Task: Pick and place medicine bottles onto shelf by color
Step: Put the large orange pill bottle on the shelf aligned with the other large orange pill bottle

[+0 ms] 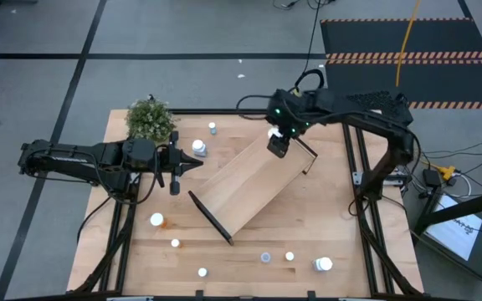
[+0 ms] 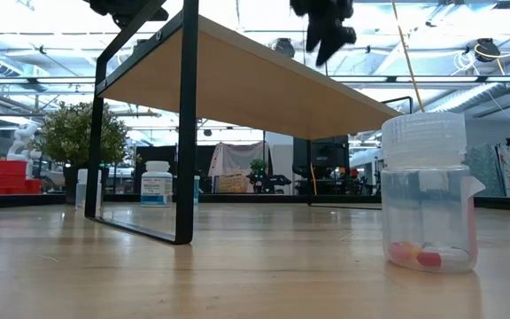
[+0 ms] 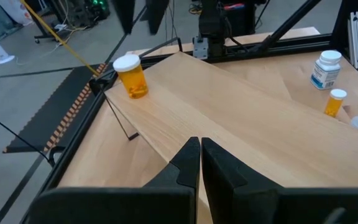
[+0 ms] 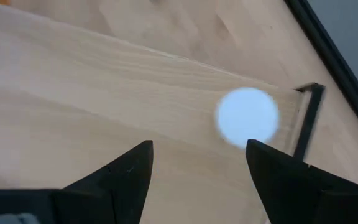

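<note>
Above the far end of the shelf (image 1: pixel 253 186), the right gripper (image 1: pixel 278 144) hangs with its jaws spread and nothing between them; an orange bottle (image 3: pixel 131 76) stands upright on the board near that end's black bracket (image 1: pixel 305 155), its white cap directly below the fingers in the right wrist view. You may read this as the close of one placement: the bottle appears delivered and the gripper free of it. The left gripper (image 1: pixel 174 164) waits over the table beside the shelf's long edge, its fingers pressed together and holding nothing. The other medicine bottles are scattered on the tabletop (image 1: pixel 341 238): a larger white one (image 1: pixel 199 147) and a small one (image 1: pixel 212 128) near the green plant (image 1: pixel 151 119), and several more along the near side, among them a clear-bodied bottle (image 2: pixel 428 190). Your next move calls for swinging the right arm away toward the near side, then choosing a bottle whose colour fits the grouping begun on the board.
</note>
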Controlling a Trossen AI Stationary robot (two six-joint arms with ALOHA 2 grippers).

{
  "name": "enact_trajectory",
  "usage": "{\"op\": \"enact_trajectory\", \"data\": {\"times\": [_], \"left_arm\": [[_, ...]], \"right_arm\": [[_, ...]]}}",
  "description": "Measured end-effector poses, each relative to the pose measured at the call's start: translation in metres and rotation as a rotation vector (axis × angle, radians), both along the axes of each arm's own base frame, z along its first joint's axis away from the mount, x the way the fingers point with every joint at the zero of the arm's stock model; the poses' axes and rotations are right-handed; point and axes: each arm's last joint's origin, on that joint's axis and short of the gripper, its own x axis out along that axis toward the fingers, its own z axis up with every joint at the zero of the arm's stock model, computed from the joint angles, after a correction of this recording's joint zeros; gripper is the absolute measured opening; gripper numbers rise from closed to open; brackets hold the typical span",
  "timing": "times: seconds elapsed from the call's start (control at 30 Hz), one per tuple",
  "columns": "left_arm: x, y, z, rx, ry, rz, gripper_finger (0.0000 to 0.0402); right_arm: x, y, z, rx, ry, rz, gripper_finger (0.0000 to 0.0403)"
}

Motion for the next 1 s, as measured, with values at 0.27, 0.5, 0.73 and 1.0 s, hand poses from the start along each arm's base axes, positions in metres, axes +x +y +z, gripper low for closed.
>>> {"op": "enact_trajectory", "data": {"times": [0.27, 0.5, 0.73, 1.0], "left_arm": [[-0.002, -0.007, -0.005, -0.059, 0.044, -0.012, 0.0019], [-0.008, -0.028, -0.007, -0.117, 0.115, -0.091, 0.0022], [-0.033, -0.050, 0.001, -0.177, 0.279, -0.003, 0.0071], [-0.057, -0.075, -0.010, -0.262, 0.476, -0.021, 0.0146]], "right_arm": [[-0.013, 0.068, 0.026, -0.218, -0.094, 0.050, 0.0254], [-0.018, 0.125, 0.030, -0.315, -0.154, 0.135, 0.0254], [-0.018, 0.168, 0.013, -0.382, -0.194, 0.220, 0.0254], [-0.019, 0.198, -0.031, -0.392, -0.141, 0.317, 0.0254]]}}
